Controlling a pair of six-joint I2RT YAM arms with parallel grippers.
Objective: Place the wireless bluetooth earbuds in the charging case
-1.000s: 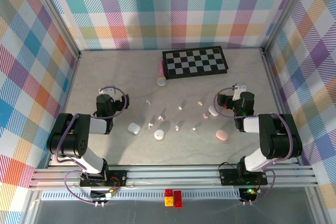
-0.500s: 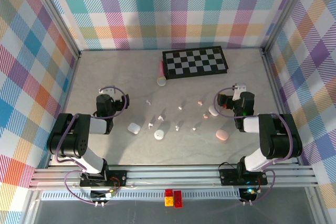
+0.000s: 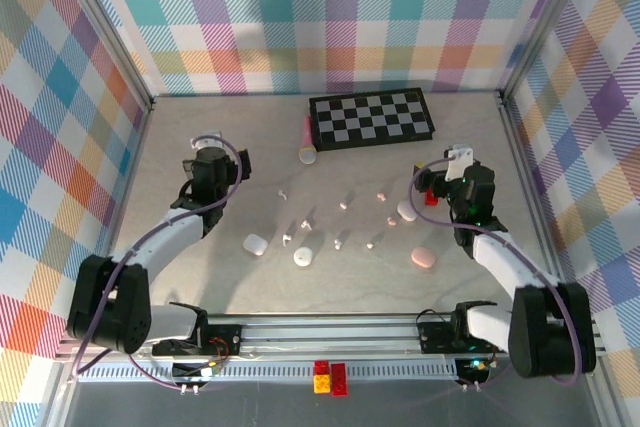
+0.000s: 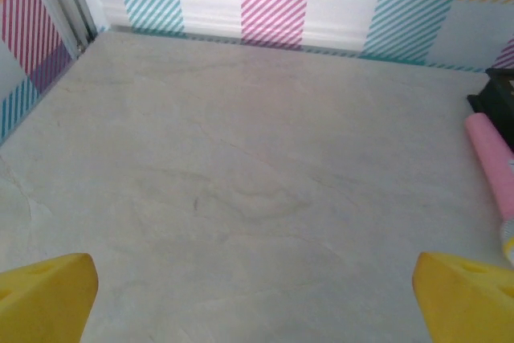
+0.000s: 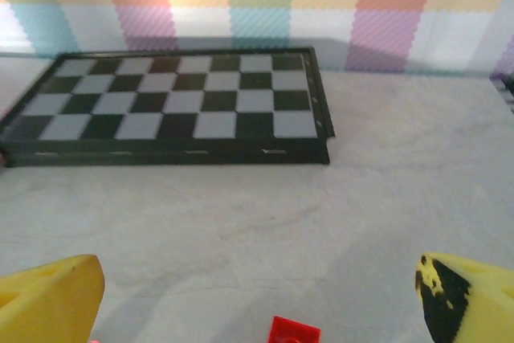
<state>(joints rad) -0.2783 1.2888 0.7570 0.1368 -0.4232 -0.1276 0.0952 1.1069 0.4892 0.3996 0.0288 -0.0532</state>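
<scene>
left tool [image 4: 255, 299], right tool [image 5: 261, 291] both hanging open, empty. Between them eight tiny white/pink plastic earbuds [image 3: 343, 204], four pebble-shaped cases [image 3: 254, 244] lying on grey counter [image 3: 240, 287]; plaid walls [image 3: 300, 17] enclosing.

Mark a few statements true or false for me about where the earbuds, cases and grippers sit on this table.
1. The left gripper and the right gripper are both open and hold nothing. True.
2. The earbuds lie scattered loose on the table. True.
3. The checkerboard lies at the near edge. False: it lies at the far side.
4. The pink case lies left of every white case. False: it is the rightmost of the cases.
5. The cylinder lies just left of the checkerboard. True.
</scene>
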